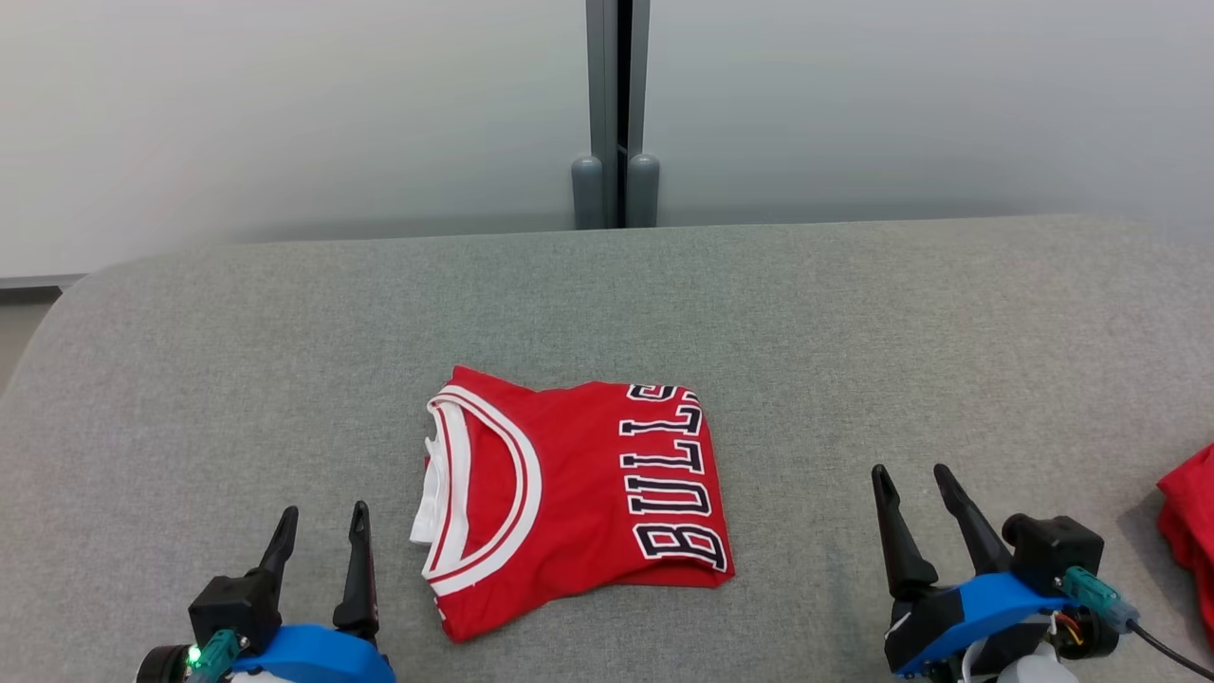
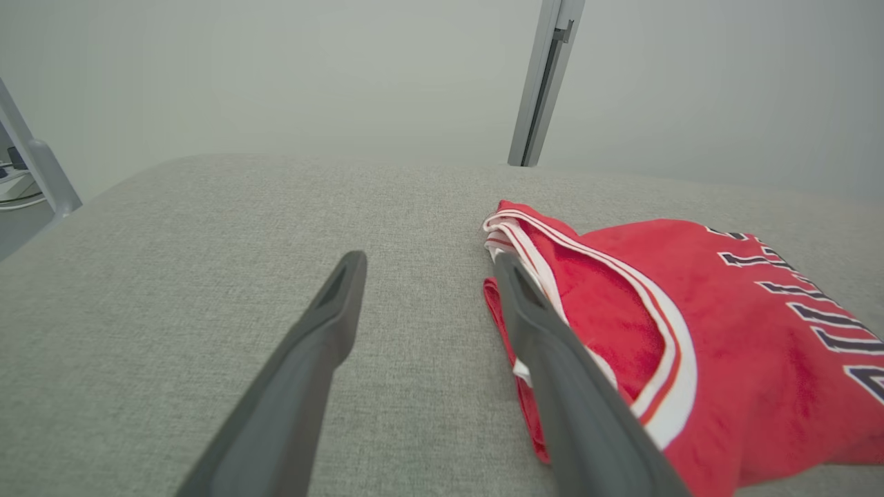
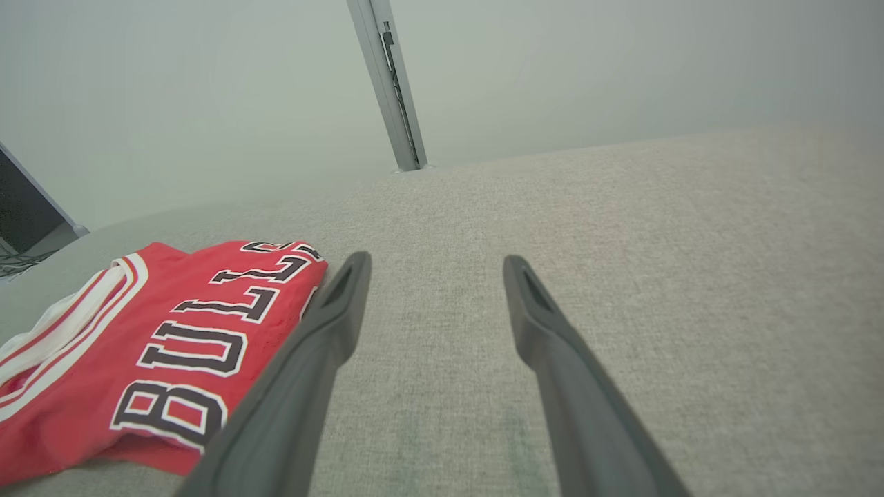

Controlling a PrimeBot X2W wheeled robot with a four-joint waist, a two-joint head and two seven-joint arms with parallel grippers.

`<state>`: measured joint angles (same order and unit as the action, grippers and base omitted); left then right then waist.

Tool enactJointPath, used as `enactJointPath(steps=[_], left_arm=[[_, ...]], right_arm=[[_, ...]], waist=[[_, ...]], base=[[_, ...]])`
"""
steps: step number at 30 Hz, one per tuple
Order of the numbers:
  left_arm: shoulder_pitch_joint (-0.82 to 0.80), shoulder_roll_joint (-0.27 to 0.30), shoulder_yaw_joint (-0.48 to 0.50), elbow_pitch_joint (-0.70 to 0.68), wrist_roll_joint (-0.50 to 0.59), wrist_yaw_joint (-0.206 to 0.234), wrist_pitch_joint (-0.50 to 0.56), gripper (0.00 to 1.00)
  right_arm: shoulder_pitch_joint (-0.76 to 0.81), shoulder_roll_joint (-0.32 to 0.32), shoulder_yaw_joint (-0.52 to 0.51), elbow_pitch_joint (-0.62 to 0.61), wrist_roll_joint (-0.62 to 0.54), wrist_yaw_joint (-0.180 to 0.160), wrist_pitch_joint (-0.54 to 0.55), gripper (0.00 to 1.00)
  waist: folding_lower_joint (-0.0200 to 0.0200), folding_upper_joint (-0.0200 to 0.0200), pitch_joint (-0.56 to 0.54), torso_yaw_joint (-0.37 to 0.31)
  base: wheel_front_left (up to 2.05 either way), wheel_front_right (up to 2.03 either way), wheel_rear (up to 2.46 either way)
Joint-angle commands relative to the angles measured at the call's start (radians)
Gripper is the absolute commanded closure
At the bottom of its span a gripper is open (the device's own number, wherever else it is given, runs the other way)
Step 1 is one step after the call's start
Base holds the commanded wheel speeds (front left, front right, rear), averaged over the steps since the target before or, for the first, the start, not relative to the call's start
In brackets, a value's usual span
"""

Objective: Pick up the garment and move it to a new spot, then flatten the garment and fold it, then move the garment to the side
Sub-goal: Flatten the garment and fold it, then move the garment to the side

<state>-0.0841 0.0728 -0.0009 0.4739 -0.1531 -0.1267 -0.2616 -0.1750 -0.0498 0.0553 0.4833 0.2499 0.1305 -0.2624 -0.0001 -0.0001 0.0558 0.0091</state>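
Hovering at the near edge of the grey pad [image 1: 664, 294], the left gripper [image 1: 324, 509] and the right gripper [image 1: 910, 470] both stand with jaws spread wide and nothing between them. Toward the pad's middle, between the two grippers, the red jersey [image 1: 569, 493] lies folded into a rough rectangle, with its white-trimmed neckline on the left and dark lettering along the right. The left gripper is near the neckline side, and the right gripper is well apart from the lettered edge. The folding looks done, so my reading is that only the shift to the side remains. The cloth looks light, soft and limp, a thin knit stacked in several layers. Lifted by one corner, it would likely sag and let the fold fall open. A better hold, I judge, is a pinch through all layers at the left and right edges, taken low against the pad and carried level. If the jersey is slid instead, the pad's weave may drag on the bottom layer. At the pad's right edge lies another red cloth [image 1: 1190, 531], partly cut off. Beyond the pad's far edge rises a grey post [image 1: 616, 114] against a pale wall
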Motion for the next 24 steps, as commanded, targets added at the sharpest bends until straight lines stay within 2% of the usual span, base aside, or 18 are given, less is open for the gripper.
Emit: enactJointPath(steps=[1,17,24], left_arm=[[0.005,-0.002,0.007,-0.006,0.008,0.004,-0.004,0.0],[0.039,-0.02,0.043,-0.015,0.035,0.004,-0.004,0.0],[0.0,-0.021,0.018,-0.018,0.029,-0.004,-0.004,0.0]], right_arm=[[0.016,-0.002,-0.003,0.005,0.009,0.0,-0.003,0.0],[0.041,-0.002,-0.044,0.024,-0.048,0.0,-0.003,0.0],[-0.013,-0.001,0.025,0.062,0.0,0.0,-0.003,0.0]], waist=[[0.0001,0.0001,-0.011,-0.01],[0.0001,0.0001,-0.027,-0.017],[0.0001,0.0001,0.044,0.044]], base=[[0.0,0.0,0.0],[0.0,0.0,0.0],[0.0,0.0,0.0]])
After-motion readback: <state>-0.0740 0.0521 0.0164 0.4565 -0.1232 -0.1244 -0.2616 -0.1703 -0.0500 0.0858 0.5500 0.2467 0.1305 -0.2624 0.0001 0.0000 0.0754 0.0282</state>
